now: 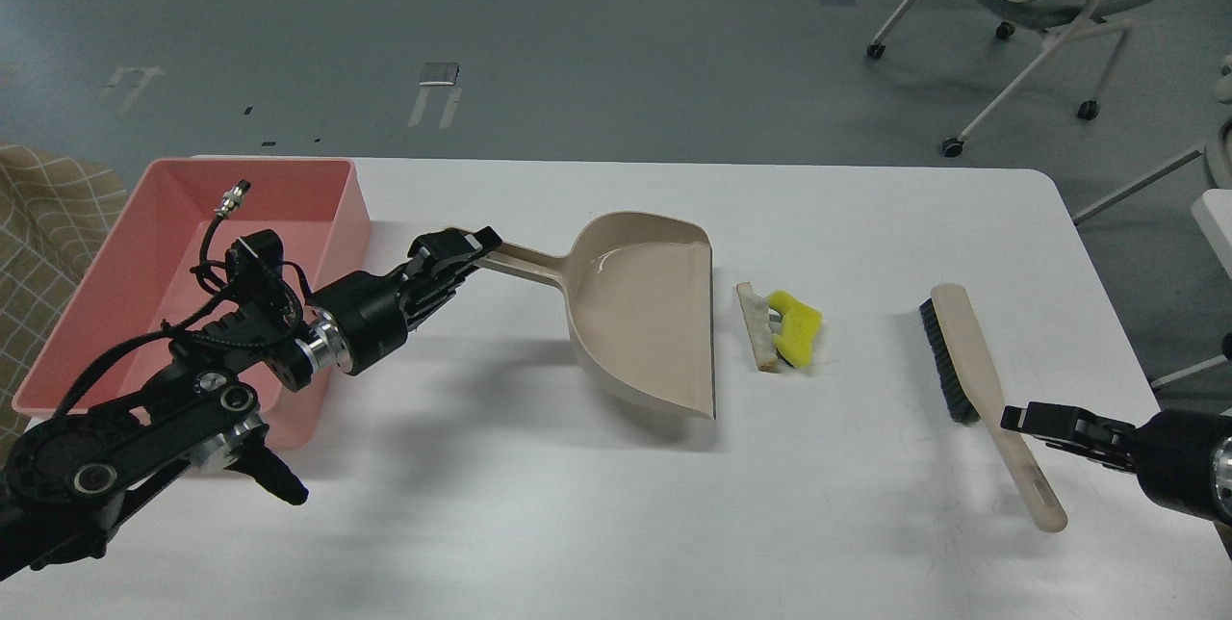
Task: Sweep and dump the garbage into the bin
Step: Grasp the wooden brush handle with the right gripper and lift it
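Left gripper [474, 245] is at the end of the dustpan [643, 312] handle, fingers closed around it as far as I can see; pan is held up off the table [577, 504] with its open mouth facing right, toward the garbage [782, 326]; my read is that orientation is deliberate, so a sweep from the right goes straight in.

Garbage: yellow chunk [797, 323] and beige wedge [757, 326] touching each other, lying just beside the pan's open edge, not yet inside; small gap of bare table between wedge and lip.

Brush [962, 360] lies on the table well right of the garbage, bristles on its left side facing the scraps, handle running toward the near-right; right gripper [1022, 420] is just beside the handle, fingers dark and seen edge-on; can't tell whether they're parted or have any grip; brush looks flat on the table, so probably not lifted.

Bin [332, 182] sits at the far-left of the table, behind the left arm, nothing visible in it; close to the pan hand, which makes sense for the dump.

Stage, as I judge it: pan held, brush pickup pending, sweep and dump not done; risk is the scraps sliding past the pan lip.
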### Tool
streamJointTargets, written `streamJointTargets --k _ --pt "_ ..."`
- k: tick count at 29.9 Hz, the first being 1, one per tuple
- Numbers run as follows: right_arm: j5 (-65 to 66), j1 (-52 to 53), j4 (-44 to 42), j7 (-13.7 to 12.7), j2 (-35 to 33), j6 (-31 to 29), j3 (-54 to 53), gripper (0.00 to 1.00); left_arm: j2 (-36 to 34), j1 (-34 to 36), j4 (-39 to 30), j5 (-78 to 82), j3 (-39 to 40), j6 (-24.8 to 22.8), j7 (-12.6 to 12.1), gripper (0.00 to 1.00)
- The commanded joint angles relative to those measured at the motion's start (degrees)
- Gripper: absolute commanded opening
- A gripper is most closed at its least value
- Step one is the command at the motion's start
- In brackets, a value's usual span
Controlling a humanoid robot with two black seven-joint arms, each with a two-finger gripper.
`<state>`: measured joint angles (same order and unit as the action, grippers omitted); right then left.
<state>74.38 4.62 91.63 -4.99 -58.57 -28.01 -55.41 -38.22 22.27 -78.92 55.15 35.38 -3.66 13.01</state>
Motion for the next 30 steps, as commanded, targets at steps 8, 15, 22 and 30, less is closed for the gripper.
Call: streamJointTargets --k 8,15,22,30 --pt "2.34 -2.86 0.22 -0.28 2.76 0.01 -0.05 0.41 1.14 -0.12 0.0 0.05 -0.05 0.15 0.0 0.11" --pt "3.32 -2.78 0.22 -0.28 2.94 0.01 -0.14 0.36 1.05 -0.21 0.0 -0.04 -0.05 0.15 0.09 0.12" --pt "3.67 -2.6 0.22 -0.63 2.41 0.01 -0.05 0.0 1.22 -0.21 0.0 -0.04 -0.05 0.15 0.09 0.12" --pt "3.49 -2.6 0.74 -0.63 2.06 0.01 -1.01 0.0 1.13 -0.12 0.0 -0.04 -0.05 0.15 0.09 0.12"
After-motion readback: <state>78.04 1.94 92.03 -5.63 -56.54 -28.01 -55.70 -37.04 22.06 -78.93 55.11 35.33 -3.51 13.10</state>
